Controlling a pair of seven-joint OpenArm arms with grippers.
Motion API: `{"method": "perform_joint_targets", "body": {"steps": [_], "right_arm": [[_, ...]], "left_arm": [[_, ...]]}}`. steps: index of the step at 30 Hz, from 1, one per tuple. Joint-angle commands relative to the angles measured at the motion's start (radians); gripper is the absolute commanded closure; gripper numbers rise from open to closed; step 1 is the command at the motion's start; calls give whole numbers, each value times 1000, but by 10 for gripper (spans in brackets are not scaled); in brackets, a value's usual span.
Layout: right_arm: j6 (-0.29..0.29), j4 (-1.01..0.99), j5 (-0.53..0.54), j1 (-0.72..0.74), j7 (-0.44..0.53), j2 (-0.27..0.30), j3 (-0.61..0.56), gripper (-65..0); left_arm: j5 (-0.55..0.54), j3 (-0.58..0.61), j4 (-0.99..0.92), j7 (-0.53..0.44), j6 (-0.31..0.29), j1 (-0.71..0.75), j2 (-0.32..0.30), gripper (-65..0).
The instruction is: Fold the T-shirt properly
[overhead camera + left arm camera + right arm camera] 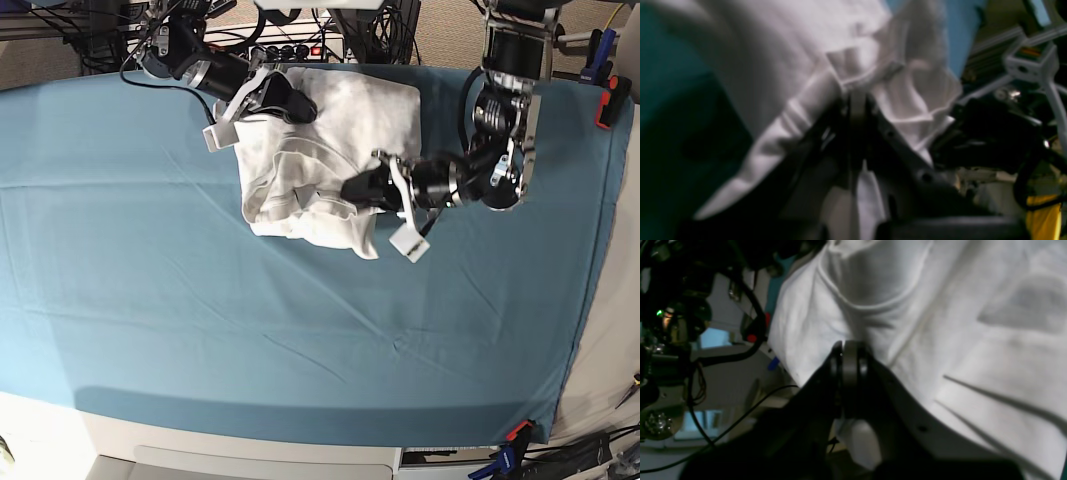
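The white T-shirt (330,150) lies bunched and partly folded on the teal cloth (200,330) at the back middle of the table. My left gripper (352,188) is shut on the shirt's near right edge; the left wrist view shows its closed tips (857,96) pinching a hemmed fold of the shirt (780,56). My right gripper (296,106) is shut on the shirt's far left part; the right wrist view shows the closed tips (848,351) gripping the white fabric (957,340).
The teal cloth covers the whole table. Cables and electronics (290,40) sit along the back edge. Clamps hold the cloth at the right edge (610,100) and the front right corner (515,435).
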Motion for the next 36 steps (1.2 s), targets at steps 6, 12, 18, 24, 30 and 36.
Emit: {"method": "perform_joint_targets", "body": {"steps": [6,12,18,24,30,36], "right_arm": [[0,-23,-14,-4,-27,9,1,0],[0,-23,-14,-29,-45,19,1,0],[0,-21,16,-56,-48,51,1,0],[0,-3,89,-50,-58,68,1,0],[0,164,87,-50,-69,70,4,0],[0,455,-9,-45,-63,69,92,0]], "left_arm": [[64,-2,-70,-69,-2,-108,-3,0],[146,-2,-70,-101,2,-165,-3,0],[185,-2,-70,-116,2,-172,-8,0],[188,-5,-69,-126,28,-173,-10,0],[189,-50,-68,-123,28,-202,-51,0],[185,-139,-68,-102,29,-230,-130,0]]}}
